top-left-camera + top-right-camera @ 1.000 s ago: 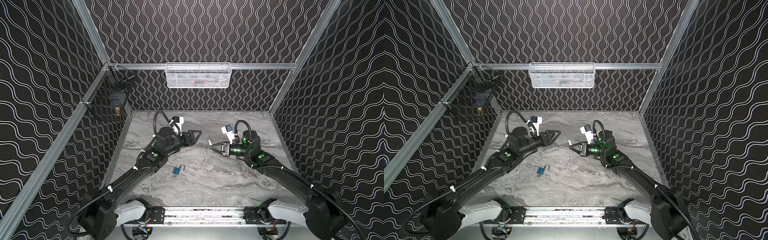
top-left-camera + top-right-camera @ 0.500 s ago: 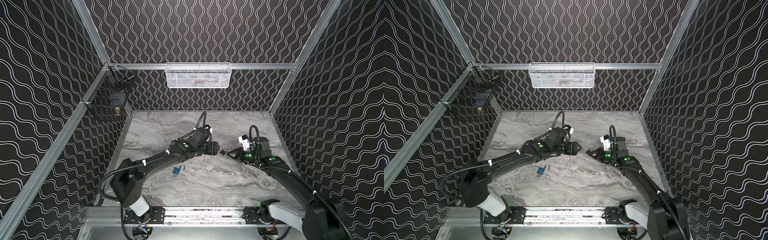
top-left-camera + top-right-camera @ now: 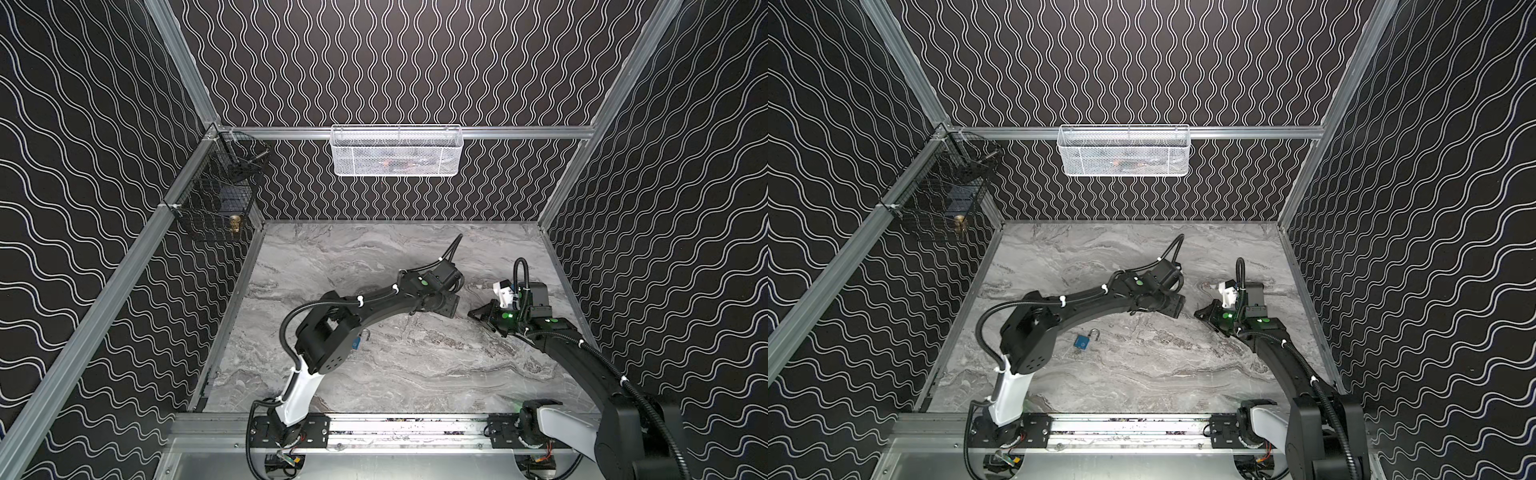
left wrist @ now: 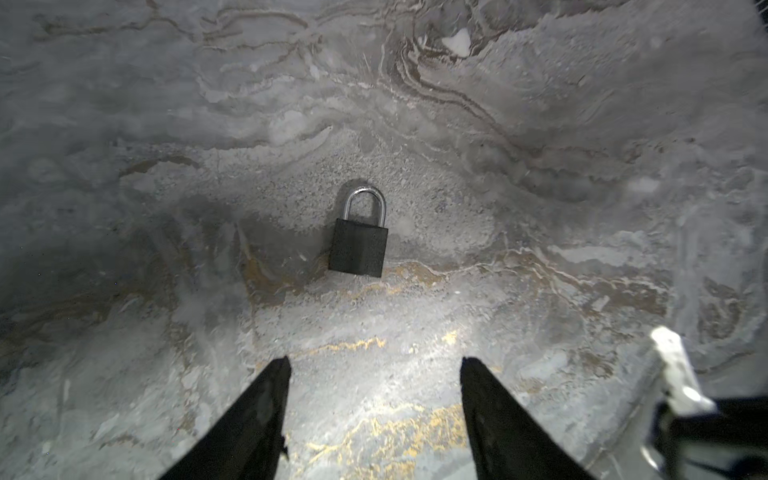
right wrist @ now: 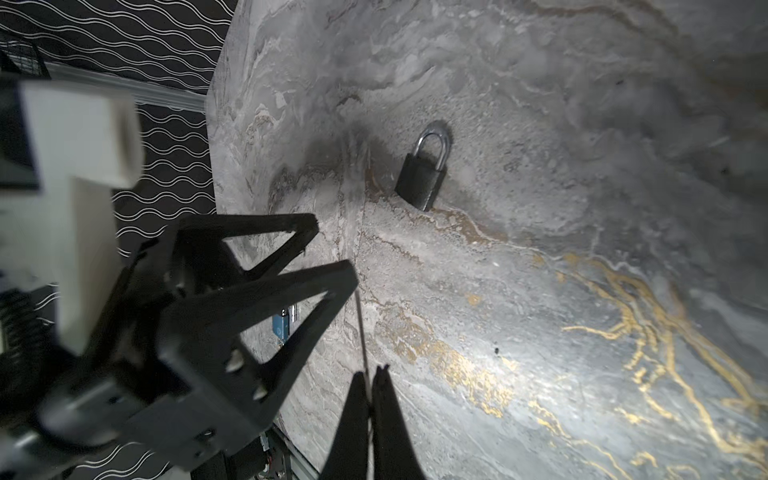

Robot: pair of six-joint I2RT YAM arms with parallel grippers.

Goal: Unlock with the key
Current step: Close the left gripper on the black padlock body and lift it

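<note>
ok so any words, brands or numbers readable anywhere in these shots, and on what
No readable text anywhere in these views.
black padlock: the face in view is plain, no brand or number showing.
blue padlock: any marking is too small to read.
white mesh basket: contents blurred behind the mesh, nothing legible.

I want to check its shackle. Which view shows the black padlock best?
The left wrist view: the black padlock lies centred and unobstructed, body and shackle fully visible. The right wrist view shows it smaller and skewed. In both top views I cannot find it; the left arm may be hiding it.
</note>
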